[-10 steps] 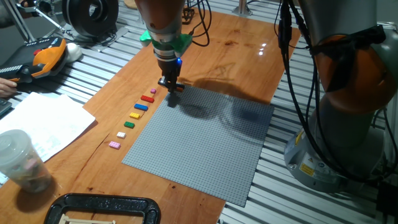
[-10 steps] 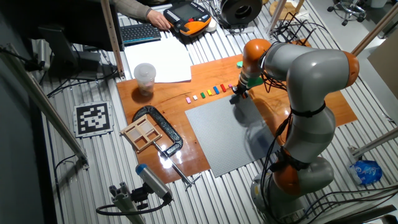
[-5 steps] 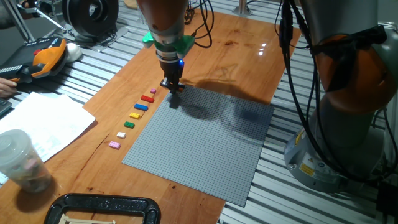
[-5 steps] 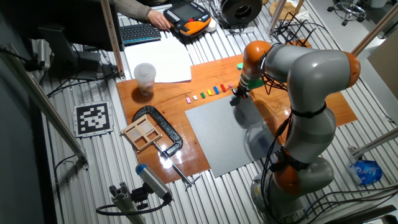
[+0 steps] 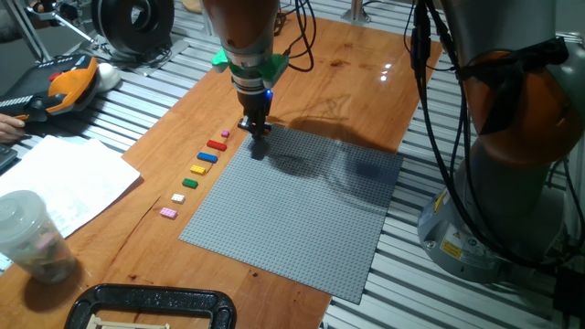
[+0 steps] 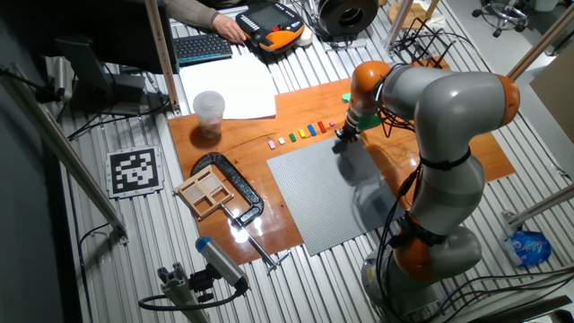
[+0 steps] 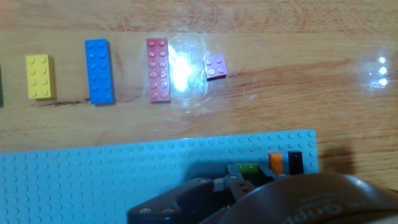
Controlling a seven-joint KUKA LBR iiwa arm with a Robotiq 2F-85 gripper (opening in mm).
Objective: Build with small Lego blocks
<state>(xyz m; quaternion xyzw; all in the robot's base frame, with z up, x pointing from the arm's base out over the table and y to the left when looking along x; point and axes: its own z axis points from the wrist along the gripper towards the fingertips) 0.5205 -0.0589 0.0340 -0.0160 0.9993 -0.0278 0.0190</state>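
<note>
Six loose bricks are lying in a row on the wooden table [image 5: 347, 73], running from the pink brick [image 5: 168, 213] furthest from the gripper [image 5: 257, 129], through one white [image 5: 178, 197], one green [image 5: 190, 184], one yellow brick [image 7: 38, 76] and one blue brick [image 7: 99, 62], to the red brick [image 7: 158, 61]; one small purple brick [image 7: 215, 65] is sitting just beyond. Two more, an orange [image 7: 276, 162] and a dark one [image 7: 295, 162], are sitting on the corner of the grey baseplate [image 5: 302, 206] right by the fingers. The gripper is hanging low over that corner, with its fingers closed on another green brick.
</note>
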